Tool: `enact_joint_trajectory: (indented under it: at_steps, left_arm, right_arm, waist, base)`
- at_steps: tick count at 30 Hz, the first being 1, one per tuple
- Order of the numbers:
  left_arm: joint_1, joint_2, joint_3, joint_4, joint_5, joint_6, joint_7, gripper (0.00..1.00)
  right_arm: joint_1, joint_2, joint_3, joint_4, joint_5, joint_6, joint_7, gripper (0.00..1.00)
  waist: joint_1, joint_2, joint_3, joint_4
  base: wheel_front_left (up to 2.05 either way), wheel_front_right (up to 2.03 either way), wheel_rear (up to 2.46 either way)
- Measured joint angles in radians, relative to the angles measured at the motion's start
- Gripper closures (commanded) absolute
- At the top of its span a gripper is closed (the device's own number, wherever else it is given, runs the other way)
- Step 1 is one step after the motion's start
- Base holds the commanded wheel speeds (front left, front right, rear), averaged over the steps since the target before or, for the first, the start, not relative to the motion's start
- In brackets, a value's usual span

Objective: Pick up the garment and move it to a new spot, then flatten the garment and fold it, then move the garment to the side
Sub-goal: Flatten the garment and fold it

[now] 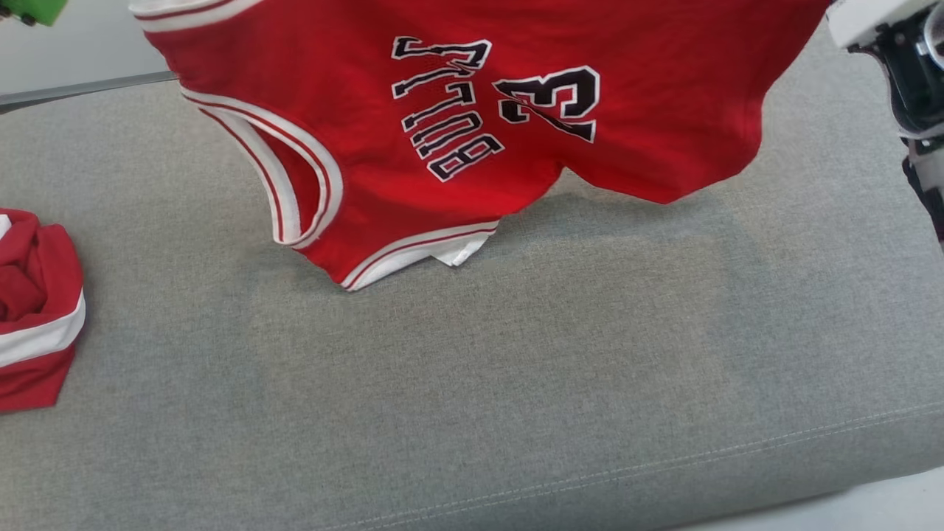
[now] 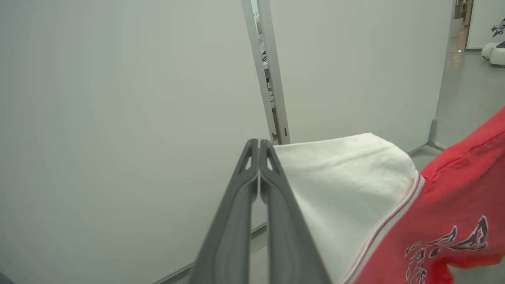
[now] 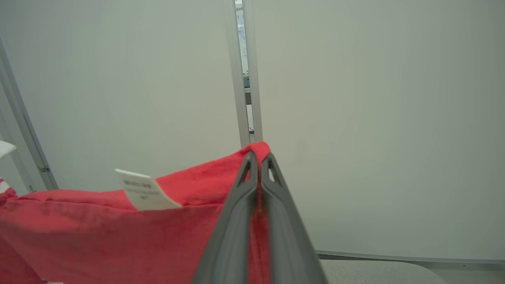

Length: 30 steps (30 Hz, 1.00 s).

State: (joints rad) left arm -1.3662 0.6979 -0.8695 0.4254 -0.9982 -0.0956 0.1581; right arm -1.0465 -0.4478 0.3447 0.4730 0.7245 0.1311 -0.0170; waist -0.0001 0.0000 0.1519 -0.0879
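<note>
Item, near: grey cushion (image 1: 516,383), front bare; red-white bundle (image 1: 33,310) at our left edge.
Item, mid: garment (image 1: 472,110) hanging inverted, strap end touching cushion.
Item, far: our left gripper (image 2: 258,144) pinched tight on white hem; right gripper (image 3: 258,156) clamped, red cloth between fingers (image 3: 232,228).
Status, we judge: pickup done; relocating, flattening, folding, setting aside outstanding.

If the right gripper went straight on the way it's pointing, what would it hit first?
Probably the pale partition wall, near its vertical metal post. The right gripper, shut on the red jersey, has nothing else ahead; depth is unclear.
</note>
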Motion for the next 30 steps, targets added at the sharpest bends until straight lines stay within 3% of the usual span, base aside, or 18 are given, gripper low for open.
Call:
enact_joint_trajectory:
  at_steps: [7, 11, 14, 17, 22, 30]
  left_arm:
    - [-0.1, -0.082, 0.026, 0.201, 0.071, 0.046, -0.139, 1.0]
    - [-0.198, -0.13, 0.046, 0.353, 0.145, 0.106, -0.314, 1.0]
    - [-0.265, -0.154, 0.051, 0.414, 0.189, 0.118, -0.383, 1.0]
    - [-0.317, -0.181, 0.064, 0.446, 0.203, 0.108, -0.41, 1.0]
    - [-0.305, -0.198, 0.161, 0.365, 0.245, 0.097, -0.42, 1.0]
    - [0.072, -0.242, 0.369, 0.125, 0.281, 0.111, -0.422, 1.0]
  right_arm:
    - [-0.206, 0.124, 0.02, 0.268, -0.077, 0.0, -0.12, 1.0]
    - [-0.34, 0.213, -0.013, 0.455, -0.141, 0.0, -0.225, 1.0]
    - [-0.406, 0.245, -0.051, 0.51, -0.194, 0.0, -0.242, 1.0]
    - [-0.448, 0.247, -0.118, 0.466, -0.27, 0.0, -0.245, 1.0]
    - [-0.4, 0.283, -0.102, 0.459, -0.32, 0.0, -0.246, 1.0]
    - [-0.219, 0.239, 0.07, 0.416, -0.183, 0.0, -0.245, 1.0]
  waist:
    - [0.0, 0.0, 0.038, -0.013]
    - [0.0, 0.0, 0.075, -0.022]
    - [0.0, 0.0, 0.1, -0.024]
    - [0.0, 0.0, 0.13, -0.021]
    - [0.0001, 0.0, 0.189, -0.005]
    - [0.0003, 0.0, 0.251, 0.038]
  base:
    - [0.0, 0.0, 0.0]
    - [0.0, 0.0, 0.0]
    - [0.0, 0.0, 0.0]
    - [0.0, 0.0, 0.0]
    - [0.0, 0.0, 0.0]
    - [0.0, 0.0, 0.0]
